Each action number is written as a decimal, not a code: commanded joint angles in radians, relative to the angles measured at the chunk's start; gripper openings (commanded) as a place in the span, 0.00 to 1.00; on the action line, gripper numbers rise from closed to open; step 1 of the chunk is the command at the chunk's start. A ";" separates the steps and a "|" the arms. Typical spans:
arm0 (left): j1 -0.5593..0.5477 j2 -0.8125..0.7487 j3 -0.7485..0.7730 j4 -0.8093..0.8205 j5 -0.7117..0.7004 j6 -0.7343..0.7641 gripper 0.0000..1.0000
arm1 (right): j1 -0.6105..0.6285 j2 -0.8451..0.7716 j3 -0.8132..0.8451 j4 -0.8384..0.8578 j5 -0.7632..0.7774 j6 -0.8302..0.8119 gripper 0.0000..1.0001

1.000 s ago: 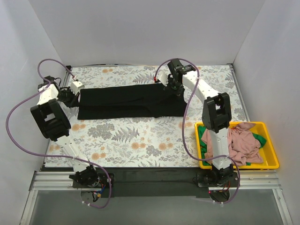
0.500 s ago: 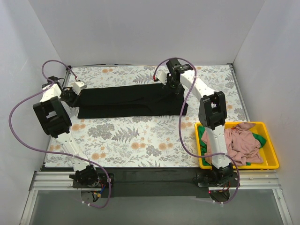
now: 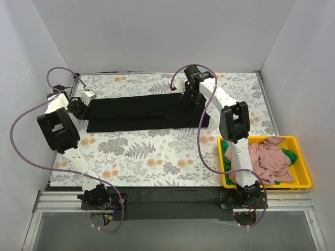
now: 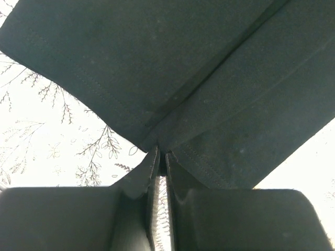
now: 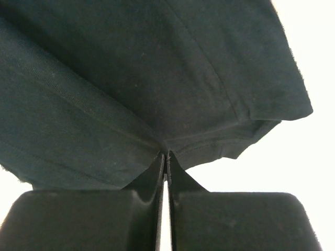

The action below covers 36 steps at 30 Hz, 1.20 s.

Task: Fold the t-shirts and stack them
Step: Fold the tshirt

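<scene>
The black t-shirt [image 3: 144, 112] lies long-ways across the far tabletop [image 3: 157, 157], my left hand [image 4: 161, 159] clenched on its left end, my right hand [image 5: 165, 158] pinching its right end.

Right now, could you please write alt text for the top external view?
A long, folded black t-shirt lies across a floral tablecloth, pinched at its left end by the left gripper and at its right end by the right gripper. A yellow bin at near right holds a pink t-shirt and a green t-shirt.
</scene>
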 commanded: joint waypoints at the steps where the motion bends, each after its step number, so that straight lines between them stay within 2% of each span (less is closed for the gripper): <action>1: 0.002 -0.005 0.017 0.026 -0.006 -0.038 0.13 | -0.006 0.019 0.039 0.011 0.047 -0.001 0.06; 2: 0.000 -0.005 0.024 0.033 -0.006 -0.093 0.24 | -0.008 0.018 0.037 0.010 0.055 0.007 0.13; 3: 0.006 -0.003 0.032 0.030 -0.005 -0.124 0.29 | -0.009 0.004 0.031 0.008 0.061 0.021 0.23; 4: 0.015 -0.003 0.059 0.017 0.016 -0.156 0.33 | -0.020 -0.011 0.023 0.007 0.060 0.030 0.29; 6: 0.051 -0.003 0.092 -0.055 0.058 -0.224 0.50 | -0.037 -0.074 -0.009 0.002 0.031 0.076 0.41; 7: 0.065 -0.010 0.110 -0.082 0.096 -0.247 0.59 | -0.061 -0.100 -0.024 -0.010 -0.002 0.096 0.43; 13: 0.144 -0.080 0.052 -0.187 0.199 -0.416 0.62 | -0.147 -0.290 -0.251 -0.070 -0.250 0.253 0.47; 16: 0.147 -0.112 -0.034 -0.170 0.185 -0.480 0.63 | -0.176 -0.318 -0.334 -0.090 -0.367 0.303 0.54; 18: 0.149 -0.132 -0.096 -0.118 0.175 -0.511 0.63 | -0.186 -0.317 -0.366 -0.088 -0.405 0.335 0.56; 22: 0.147 -0.126 -0.124 -0.056 0.184 -0.598 0.63 | -0.190 -0.291 -0.395 -0.079 -0.418 0.366 0.53; 25: 0.149 -0.100 -0.112 -0.041 0.188 -0.655 0.60 | -0.189 -0.268 -0.399 -0.075 -0.428 0.386 0.52; 31: 0.140 -0.066 -0.098 0.000 0.161 -0.692 0.53 | -0.189 -0.232 -0.414 -0.056 -0.413 0.401 0.52; 36: 0.126 -0.030 -0.068 0.003 0.135 -0.704 0.52 | -0.189 -0.206 -0.417 -0.048 -0.392 0.406 0.52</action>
